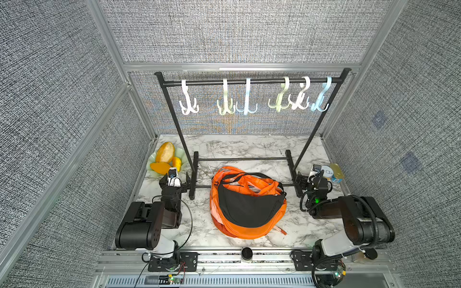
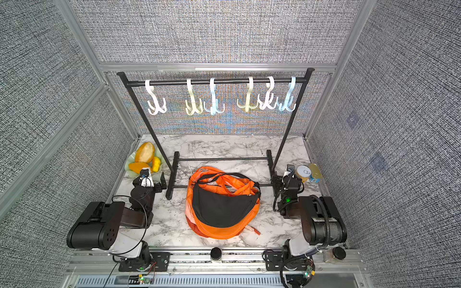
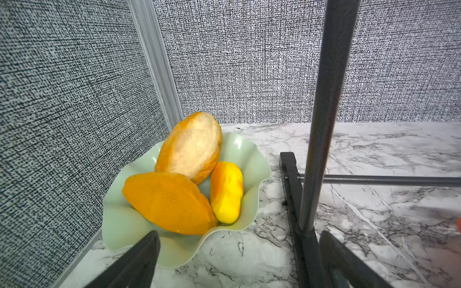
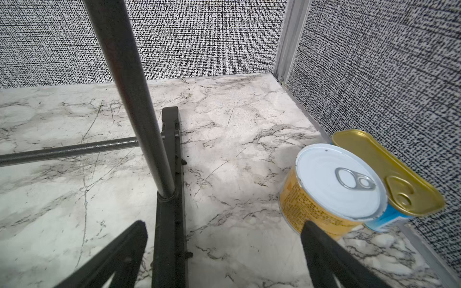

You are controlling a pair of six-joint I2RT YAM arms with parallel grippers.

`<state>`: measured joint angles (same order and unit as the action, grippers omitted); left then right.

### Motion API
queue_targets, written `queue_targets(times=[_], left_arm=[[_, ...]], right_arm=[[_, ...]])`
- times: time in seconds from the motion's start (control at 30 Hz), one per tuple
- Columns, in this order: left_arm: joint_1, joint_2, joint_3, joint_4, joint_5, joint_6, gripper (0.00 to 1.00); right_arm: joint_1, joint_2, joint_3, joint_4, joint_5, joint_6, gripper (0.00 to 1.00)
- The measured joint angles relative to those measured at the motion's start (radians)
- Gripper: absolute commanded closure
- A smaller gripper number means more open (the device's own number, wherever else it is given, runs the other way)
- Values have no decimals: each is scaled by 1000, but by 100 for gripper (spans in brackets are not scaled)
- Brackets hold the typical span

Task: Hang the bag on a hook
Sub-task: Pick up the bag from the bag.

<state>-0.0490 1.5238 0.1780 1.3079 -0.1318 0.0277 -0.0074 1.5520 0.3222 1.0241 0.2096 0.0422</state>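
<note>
An orange bag [image 1: 247,224] with a black pouch [image 1: 249,207] on it lies slumped on the marble table in both top views [image 2: 224,227], its orange straps bunched toward the rack's base. Behind it stands a black rack [image 1: 249,81] whose rail carries several pastel hooks [image 1: 225,104], all bare. My left gripper [image 1: 176,177] is open beside the rack's left foot [image 3: 296,199], nothing between its fingers [image 3: 149,244]. On the other side my right gripper [image 1: 310,178] is open by the right foot [image 4: 171,212], holding nothing [image 4: 223,224].
A pale green bowl [image 3: 249,149] of mango pieces [image 1: 164,152] sits at the back left by the wall. A yellow can [image 4: 334,179] and a gold-lidded blue tin [image 4: 389,174] stand against the right wall. The rack's low crossbars [image 1: 242,158] run behind the bag.
</note>
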Motion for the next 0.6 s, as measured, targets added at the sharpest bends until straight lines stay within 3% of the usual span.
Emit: queue_targets(times=[0.6], left_arm=[[0,0,0,0,0,0,1]], right_arm=[[0,-1,-4,-2,0,0,1]])
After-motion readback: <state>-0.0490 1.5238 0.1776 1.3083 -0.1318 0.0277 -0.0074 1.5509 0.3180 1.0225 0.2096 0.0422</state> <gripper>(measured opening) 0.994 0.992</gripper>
